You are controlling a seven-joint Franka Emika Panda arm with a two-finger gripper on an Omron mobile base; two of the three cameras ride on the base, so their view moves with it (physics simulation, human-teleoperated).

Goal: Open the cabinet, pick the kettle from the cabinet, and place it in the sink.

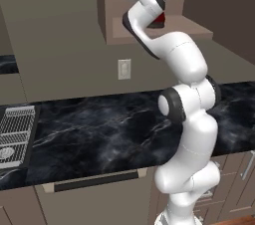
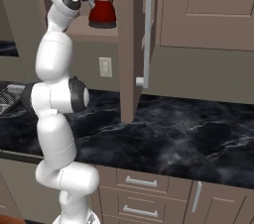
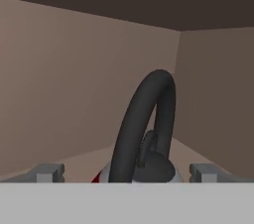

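Black marble counter (image 1: 99, 129); white wall outlet (image 1: 124, 68) above; beige base drawers (image 2: 141, 182) below.

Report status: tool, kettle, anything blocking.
Tool open, fingers either side of the kettle handle, no grip seen. Kettle upright on cabinet shelf, door swung open. Nothing in the way.

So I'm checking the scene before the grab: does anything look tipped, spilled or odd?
Nothing stands out. The kettle stands upright on the shelf of the open cabinet, its handle between the open jaws of the gripper. The counter shows no spill.
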